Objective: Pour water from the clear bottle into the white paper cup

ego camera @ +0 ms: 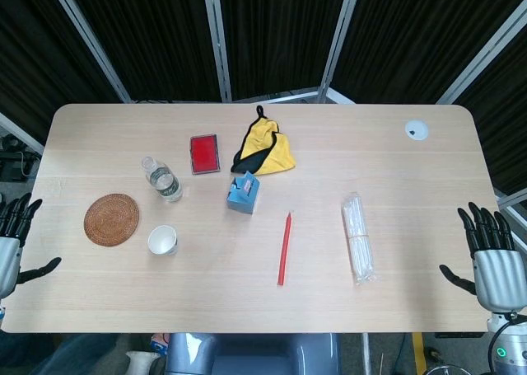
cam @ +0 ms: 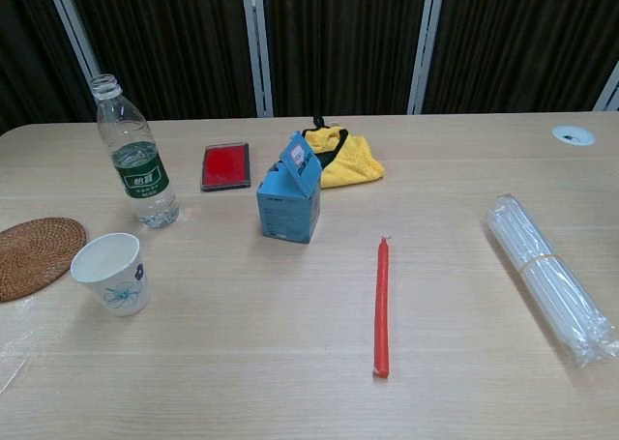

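The clear bottle (ego camera: 162, 180) (cam: 134, 155) with a green label stands upright and uncapped on the left part of the table. The white paper cup (ego camera: 162, 241) (cam: 113, 272) stands upright just in front of it, nearer to me. My left hand (ego camera: 12, 239) hangs off the table's left edge, fingers spread, holding nothing. My right hand (ego camera: 491, 250) hovers at the right edge, fingers spread and empty too. Both hands are far from the bottle and cup. Neither hand shows in the chest view.
A round woven coaster (ego camera: 111, 219) lies left of the cup. A red flat case (ego camera: 204, 153), yellow cloth (ego camera: 265, 147) and blue box (ego camera: 244, 193) sit mid-table. A red stick (ego camera: 284, 248) and a bundle of clear straws (ego camera: 358, 236) lie to the right.
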Robot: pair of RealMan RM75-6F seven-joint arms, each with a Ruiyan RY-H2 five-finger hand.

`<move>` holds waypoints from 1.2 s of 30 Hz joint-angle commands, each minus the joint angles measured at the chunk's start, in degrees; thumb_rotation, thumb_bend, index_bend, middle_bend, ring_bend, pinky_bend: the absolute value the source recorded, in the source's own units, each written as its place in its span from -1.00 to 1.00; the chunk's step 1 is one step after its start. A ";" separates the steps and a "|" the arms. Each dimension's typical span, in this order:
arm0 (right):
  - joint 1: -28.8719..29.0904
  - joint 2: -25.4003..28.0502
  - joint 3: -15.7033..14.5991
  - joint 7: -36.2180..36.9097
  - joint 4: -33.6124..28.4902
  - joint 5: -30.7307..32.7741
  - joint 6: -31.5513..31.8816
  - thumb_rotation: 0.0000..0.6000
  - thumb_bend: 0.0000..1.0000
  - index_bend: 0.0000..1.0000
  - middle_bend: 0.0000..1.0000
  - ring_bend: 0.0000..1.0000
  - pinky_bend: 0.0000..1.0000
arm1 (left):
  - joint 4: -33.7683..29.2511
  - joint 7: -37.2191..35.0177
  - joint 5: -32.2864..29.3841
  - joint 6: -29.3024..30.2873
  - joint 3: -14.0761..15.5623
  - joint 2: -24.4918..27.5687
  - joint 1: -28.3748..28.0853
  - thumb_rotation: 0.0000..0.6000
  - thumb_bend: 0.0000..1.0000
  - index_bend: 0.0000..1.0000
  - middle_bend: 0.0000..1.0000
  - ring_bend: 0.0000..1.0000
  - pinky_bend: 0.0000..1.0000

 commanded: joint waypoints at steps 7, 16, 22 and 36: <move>-0.15 0.31 -0.22 0.08 -0.22 -0.19 -0.01 1.00 -1.00 -1.00 -1.00 -1.00 -1.00 | -0.03 0.18 -0.18 -0.72 -0.05 -0.32 -0.41 1.00 -1.00 -1.00 -1.00 -1.00 -1.00; 0.22 1.28 0.28 0.83 -1.45 1.99 -2.13 1.00 -1.00 -1.00 -1.00 -1.00 -1.00 | 7.76 -18.44 -4.58 -13.36 -5.33 -6.87 -9.78 1.00 -1.00 -1.00 -1.00 -1.00 -1.00; 0.95 1.41 1.31 0.14 -1.86 5.04 -4.57 1.00 -1.00 -1.00 -1.00 -1.00 -1.00 | 14.17 -23.23 -10.19 -23.35 -9.36 -13.15 -16.92 1.00 -1.00 -1.00 -1.00 -1.00 -1.00; 1.46 1.10 2.83 -2.90 -2.97 8.66 -5.77 1.00 -1.00 -1.00 -1.00 -1.00 -1.00 | 34.01 -31.68 -14.91 -39.27 -11.91 -25.85 -27.78 1.00 -1.00 -1.00 -1.00 -1.00 -1.00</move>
